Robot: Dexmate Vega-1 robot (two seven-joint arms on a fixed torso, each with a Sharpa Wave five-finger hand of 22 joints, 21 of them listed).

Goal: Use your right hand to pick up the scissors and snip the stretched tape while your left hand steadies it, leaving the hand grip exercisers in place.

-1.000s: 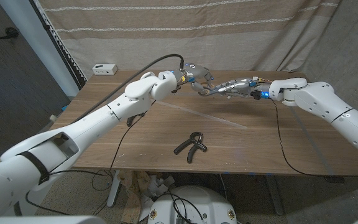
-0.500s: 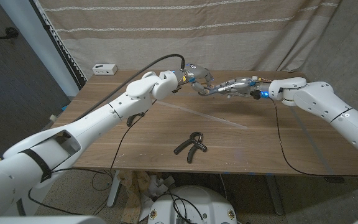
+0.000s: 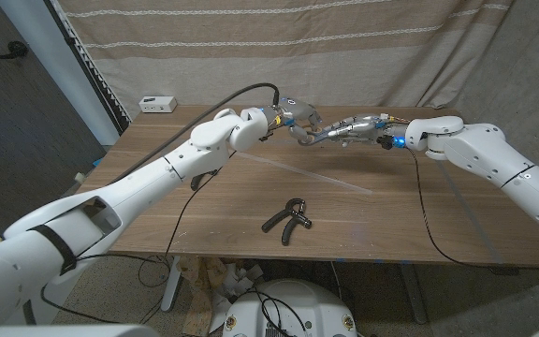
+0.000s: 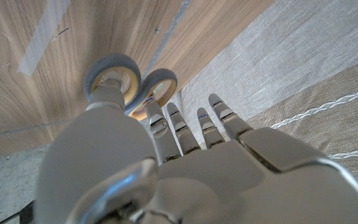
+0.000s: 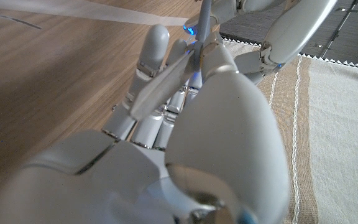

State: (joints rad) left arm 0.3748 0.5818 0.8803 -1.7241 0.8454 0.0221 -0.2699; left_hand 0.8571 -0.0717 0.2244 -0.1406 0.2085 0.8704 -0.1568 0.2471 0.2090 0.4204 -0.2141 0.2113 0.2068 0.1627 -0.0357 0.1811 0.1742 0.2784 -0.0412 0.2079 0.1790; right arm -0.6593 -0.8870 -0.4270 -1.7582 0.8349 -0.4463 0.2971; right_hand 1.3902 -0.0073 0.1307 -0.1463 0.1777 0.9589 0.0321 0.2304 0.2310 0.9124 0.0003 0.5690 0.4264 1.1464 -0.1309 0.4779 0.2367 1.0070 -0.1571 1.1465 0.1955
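Observation:
At the back middle of the table point(image 3: 457, 234) my two hands meet over the scissors point(image 3: 322, 137). My left hand point(image 3: 296, 116) has its thumb at the grey ring handles point(image 4: 129, 84) in the left wrist view point(image 4: 185, 162), its other fingers stretched out. My right hand point(image 3: 363, 129) pinches the metal blade point(image 5: 166, 84) between thumb and fingers in the right wrist view point(image 5: 185, 143). The stretched clear tape point(image 3: 316, 175) lies on the wood in front of both hands, apart from them, and also shows as a pale tape strip point(image 4: 42, 34) and tape band point(image 5: 86, 9).
A black hand grip exerciser point(image 3: 288, 217) lies near the table's front middle. A black cable point(image 3: 197, 178) pokes out from under my left forearm. A small white box point(image 3: 157, 103) sits at the back left corner. A curtain hangs behind the table.

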